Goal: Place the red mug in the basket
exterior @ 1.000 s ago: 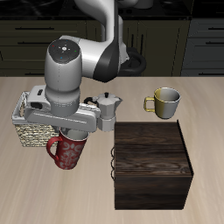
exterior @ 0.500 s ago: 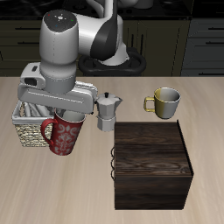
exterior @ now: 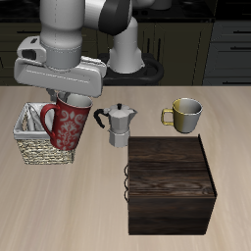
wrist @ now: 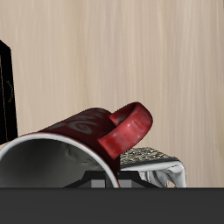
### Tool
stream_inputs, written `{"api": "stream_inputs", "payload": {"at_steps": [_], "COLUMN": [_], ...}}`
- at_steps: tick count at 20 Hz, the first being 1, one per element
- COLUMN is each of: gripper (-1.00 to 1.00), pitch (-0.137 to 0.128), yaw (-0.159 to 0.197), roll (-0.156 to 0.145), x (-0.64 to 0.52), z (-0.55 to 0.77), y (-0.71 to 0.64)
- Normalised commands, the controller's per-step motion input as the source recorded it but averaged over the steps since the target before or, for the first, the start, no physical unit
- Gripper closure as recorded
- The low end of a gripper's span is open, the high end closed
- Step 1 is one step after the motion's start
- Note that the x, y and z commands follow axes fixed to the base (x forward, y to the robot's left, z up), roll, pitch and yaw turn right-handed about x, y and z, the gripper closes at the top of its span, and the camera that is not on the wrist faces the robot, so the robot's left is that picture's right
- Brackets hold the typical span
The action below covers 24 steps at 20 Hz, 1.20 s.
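Above the small square woven wicker basket [exterior: 41, 143], with its pale cloth lining, hung the tall dark-red ceramic mug [exterior: 65, 125], lifted clear of the light wooden surface [exterior: 98, 211] and tilted, its loop handle showing on the side toward the camera in the wrist view. The gripper [exterior: 61, 97] was clamped on the mug's rim from above, though the fingers themselves were mostly hidden behind the arm and the mug. From the exterior view the mug overlapped the basket's edge nearest the silver moka pot [exterior: 119, 125] rather than sitting over its middle, so 1 risk stood out: released there, the base could have caught the woven rim and tipped the mug out onto the surface or against the moka pot just beside it. The tilt added to that, since a leaning mug would likely land on 1 edge and roll. The dark wooden box [exterior: 173, 183] and the shiny yellow-olive mug [exterior: 185, 115] stood well apart and looked safe
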Motion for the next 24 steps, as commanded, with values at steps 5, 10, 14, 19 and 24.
{"api": "stream_inputs", "payload": {"at_steps": [5,10,14,19,24], "gripper": [1.00,1.00,1.00,1.00,1.00], "pitch": [-0.027,-0.028,-0.012,0.004,-0.034], "yaw": [0.020,0.018,0.019,0.013,0.023], "roll": [-0.003,0.003,-0.017,0.004,-0.016], "x": [-0.11,-0.26,-0.31,-0.37,-0.60], "z": [0.22,0.24,0.13,0.05,0.13], "y": [-0.01,0.01,-0.10,-0.14,-0.19]}}
